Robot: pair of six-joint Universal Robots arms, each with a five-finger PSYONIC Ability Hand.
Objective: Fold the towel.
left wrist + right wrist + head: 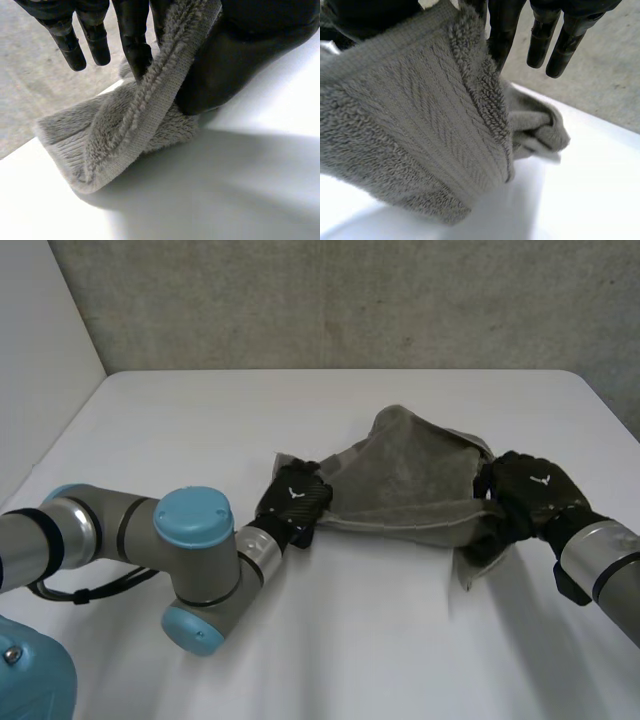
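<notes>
Head view: we saw the grey towel [410, 475] sagging over the white table [350, 640], left hand [292, 502] and right hand [530, 490] each pinching one end. We judged it soft and limp, best held at its hemmed corners.

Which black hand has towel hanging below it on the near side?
The right hand: a flap of the grey terry towel droops beneath it; nothing hangs near-side of the left hand.

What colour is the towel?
The towel is grey, with a herringbone-woven band; right wrist view shows it best.
</notes>
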